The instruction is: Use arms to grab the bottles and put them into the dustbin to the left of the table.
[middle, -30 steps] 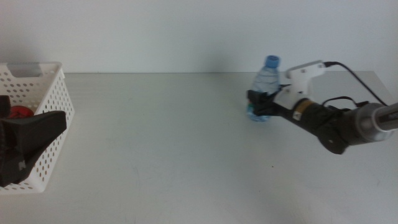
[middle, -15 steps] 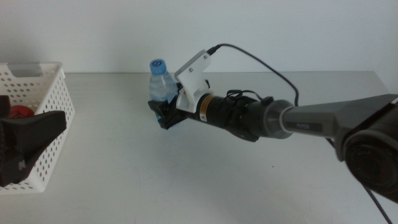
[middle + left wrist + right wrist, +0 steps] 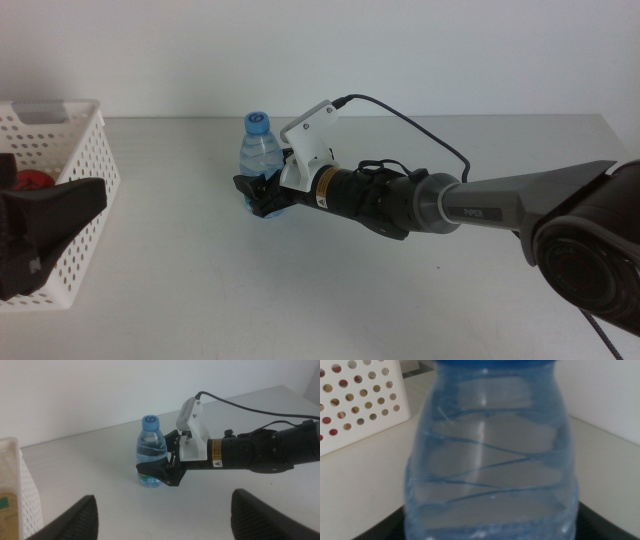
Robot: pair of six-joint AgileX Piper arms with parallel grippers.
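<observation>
My right gripper (image 3: 262, 194) opens low around the water bottle (image 3: 257, 150); it could tip before the dustbin (image 3: 75, 165) at 9 o'clock. Left gripper (image 3: 162, 512) waits with jaws spread.

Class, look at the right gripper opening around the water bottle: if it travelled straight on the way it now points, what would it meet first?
Probably the dustbin: the right gripper, opening around the water bottle, points left across bare table. Depth is uncertain.

Pale grey-white flat tabletop (image 3: 300, 290) viewed forward and downward from the middle camera, small clear-blue plastic water bottle (image 3: 257, 162) (image 3: 151, 452) shared with the left wrist view, filling the right wrist view (image 3: 490, 455) at close range.
</observation>
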